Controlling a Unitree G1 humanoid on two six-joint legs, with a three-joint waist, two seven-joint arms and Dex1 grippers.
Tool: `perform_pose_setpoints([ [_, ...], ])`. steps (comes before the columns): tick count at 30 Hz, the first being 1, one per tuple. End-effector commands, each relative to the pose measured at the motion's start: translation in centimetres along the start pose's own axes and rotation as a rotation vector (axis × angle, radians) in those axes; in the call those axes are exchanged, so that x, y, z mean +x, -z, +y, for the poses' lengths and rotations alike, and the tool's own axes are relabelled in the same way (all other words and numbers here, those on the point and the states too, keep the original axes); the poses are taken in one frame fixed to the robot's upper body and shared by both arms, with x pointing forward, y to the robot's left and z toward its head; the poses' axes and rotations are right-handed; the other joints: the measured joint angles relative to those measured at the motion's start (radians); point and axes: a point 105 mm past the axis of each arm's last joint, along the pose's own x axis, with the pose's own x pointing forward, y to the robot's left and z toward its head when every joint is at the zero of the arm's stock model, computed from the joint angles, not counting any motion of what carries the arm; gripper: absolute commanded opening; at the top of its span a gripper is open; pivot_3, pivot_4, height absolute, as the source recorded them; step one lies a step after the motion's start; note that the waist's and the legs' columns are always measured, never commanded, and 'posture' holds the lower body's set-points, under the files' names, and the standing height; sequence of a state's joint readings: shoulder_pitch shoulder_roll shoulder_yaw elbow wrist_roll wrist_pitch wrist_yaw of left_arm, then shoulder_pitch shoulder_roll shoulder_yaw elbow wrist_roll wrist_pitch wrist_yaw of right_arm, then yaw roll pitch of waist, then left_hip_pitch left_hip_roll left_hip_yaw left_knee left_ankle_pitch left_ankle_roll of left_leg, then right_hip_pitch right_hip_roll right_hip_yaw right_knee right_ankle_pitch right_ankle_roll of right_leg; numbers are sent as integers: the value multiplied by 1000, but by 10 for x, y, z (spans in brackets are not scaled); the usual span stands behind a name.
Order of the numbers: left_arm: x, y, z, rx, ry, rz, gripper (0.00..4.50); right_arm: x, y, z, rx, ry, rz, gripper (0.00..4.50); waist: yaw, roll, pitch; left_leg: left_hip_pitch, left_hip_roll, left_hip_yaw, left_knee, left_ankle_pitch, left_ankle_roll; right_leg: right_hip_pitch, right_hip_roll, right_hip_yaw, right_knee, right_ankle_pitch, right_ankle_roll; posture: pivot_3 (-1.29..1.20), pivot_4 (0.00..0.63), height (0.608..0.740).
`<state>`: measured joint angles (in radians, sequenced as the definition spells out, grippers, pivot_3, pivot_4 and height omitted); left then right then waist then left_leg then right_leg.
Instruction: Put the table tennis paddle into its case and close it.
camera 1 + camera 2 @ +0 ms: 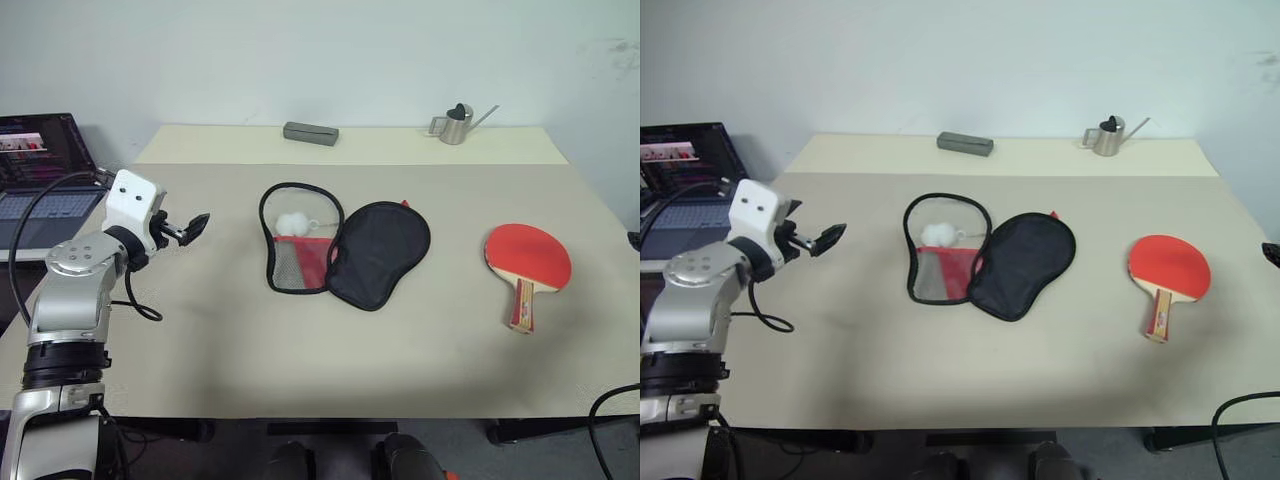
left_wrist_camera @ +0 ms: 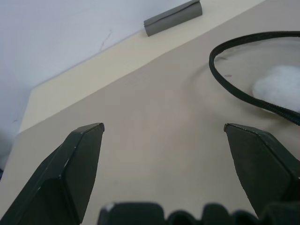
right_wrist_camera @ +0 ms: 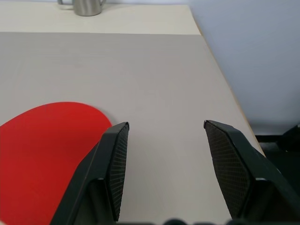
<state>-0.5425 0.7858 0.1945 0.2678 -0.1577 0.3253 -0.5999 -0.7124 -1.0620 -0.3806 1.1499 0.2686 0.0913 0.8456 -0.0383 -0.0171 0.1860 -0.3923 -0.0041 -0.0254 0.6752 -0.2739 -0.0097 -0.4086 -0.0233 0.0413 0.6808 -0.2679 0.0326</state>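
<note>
Two pincers, left [image 1: 197, 226] and right [image 3: 165, 164], both apart, empty; case [image 1: 340, 250] spread open, ready for paddle [image 1: 528, 262] lying well apart

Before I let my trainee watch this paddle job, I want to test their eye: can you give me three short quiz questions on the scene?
1. True or false: the case lies unzipped and spread open.
2. Where does the table tennis paddle lie?
A. inside the case
B. flat on the table, apart from the case, towards the robot's right
C. in the left hand
3. Fill in: the white pom-pom rests on the case's ____ half.

Key: 1 true; 2 B; 3 mesh-pocket (red), the half nearer the left hand. Both the left hand and the right hand are open and empty.
</note>
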Motion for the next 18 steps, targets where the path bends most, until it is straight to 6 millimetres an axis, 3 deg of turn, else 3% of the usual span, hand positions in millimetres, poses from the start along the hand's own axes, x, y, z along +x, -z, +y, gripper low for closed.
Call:
perform_pose_setpoints([
  [1,3,1,13,13,-48,7,4500,-6,-21,2,-33,-44,-57,2815,0,0,0,0,0,0,0,0,0,0,0,0,0,0,0,0,150,740],
  [9,3,10,20,-29,-70,5,4500,-5,-31,11,-32,-82,-101,2815,1,0,0,0,0,0,0,0,0,0,0,0,0,1,1,0,150,740],
  [18,-11,24,40,-30,-135,28,4500,6,-20,27,-20,-123,-83,2815,1,0,0,0,0,0,0,0,0,0,0,0,0,1,1,0,150,740],
])
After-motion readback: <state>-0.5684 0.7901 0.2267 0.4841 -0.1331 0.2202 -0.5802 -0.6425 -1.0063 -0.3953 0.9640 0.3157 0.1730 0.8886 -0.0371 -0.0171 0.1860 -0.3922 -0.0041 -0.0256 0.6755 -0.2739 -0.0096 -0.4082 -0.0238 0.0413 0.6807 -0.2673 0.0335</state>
